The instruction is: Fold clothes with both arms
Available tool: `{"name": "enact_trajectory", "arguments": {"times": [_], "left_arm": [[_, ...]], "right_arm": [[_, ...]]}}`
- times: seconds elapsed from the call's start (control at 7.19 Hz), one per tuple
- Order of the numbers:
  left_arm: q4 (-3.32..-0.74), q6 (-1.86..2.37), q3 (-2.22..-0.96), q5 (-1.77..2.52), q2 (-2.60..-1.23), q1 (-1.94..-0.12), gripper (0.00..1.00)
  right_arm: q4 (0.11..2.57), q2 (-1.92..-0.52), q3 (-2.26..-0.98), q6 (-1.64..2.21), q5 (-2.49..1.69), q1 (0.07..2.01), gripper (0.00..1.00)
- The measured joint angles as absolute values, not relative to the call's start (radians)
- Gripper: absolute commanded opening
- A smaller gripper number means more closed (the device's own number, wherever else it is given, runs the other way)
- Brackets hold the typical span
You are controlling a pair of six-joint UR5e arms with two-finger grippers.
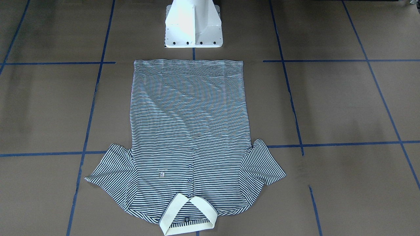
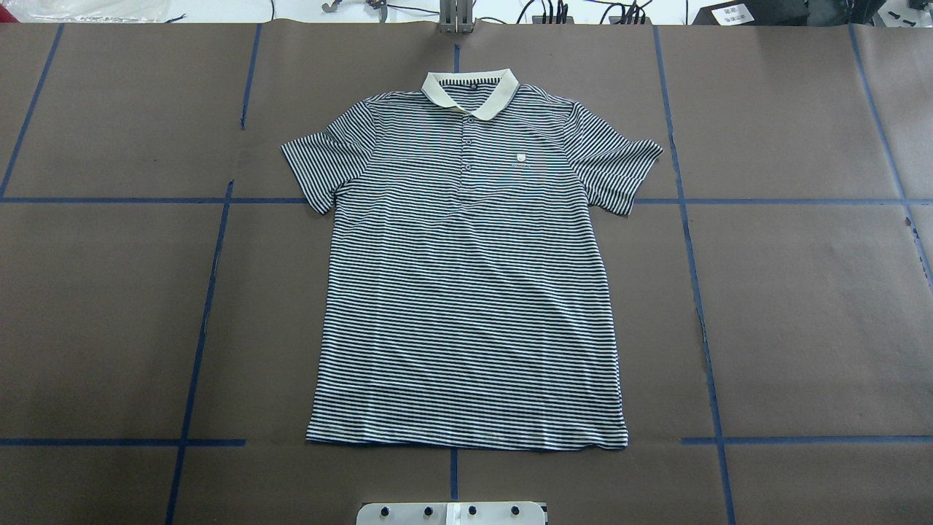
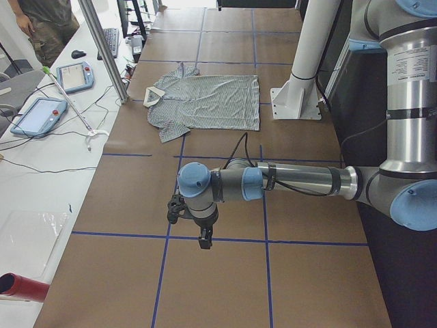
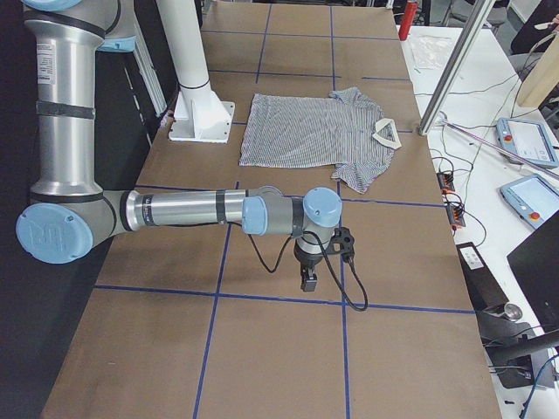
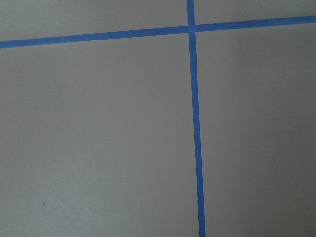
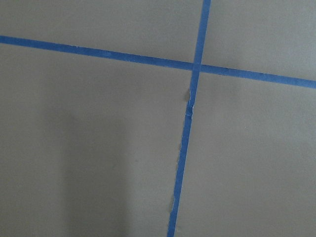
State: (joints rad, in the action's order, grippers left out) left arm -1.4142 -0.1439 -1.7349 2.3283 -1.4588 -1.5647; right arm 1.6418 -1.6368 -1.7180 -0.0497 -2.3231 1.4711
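Polo shirt (image 2: 466,277) flat, front up, hem just by pedestal (image 1: 193,29), collar at far end. Left arm (image 3: 293,181) & right arm (image 4: 192,211): forearms level, well out either side of pedestal. Left gripper (image 3: 205,242) & right gripper (image 4: 309,284) point down; jaw width: can't tell.

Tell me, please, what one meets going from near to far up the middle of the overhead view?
white base plate → shirt's hem → buttons → collar → metal post

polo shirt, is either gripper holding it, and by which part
Nothing is held: the polo shirt lies flat, and the left gripper and right gripper hang over bare table, apart from it.
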Motion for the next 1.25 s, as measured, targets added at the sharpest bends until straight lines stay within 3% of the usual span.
{"name": "enact_trajectory", "arguments": {"times": [0.83, 1.25], "left_arm": [[-1.438, -0.144, -1.722, 2.337, -1.468, -1.563, 1.0], [-1.511, -0.142, -1.72, 2.398, -1.478, -1.563, 1.0]], "right_arm": [[1.644, -1.644, -1.736, -0.05, -2.368, 1.464, 1.0], [1.476, -1.612, -1.708, -0.005, -2.368, 1.368, 1.0]]}}
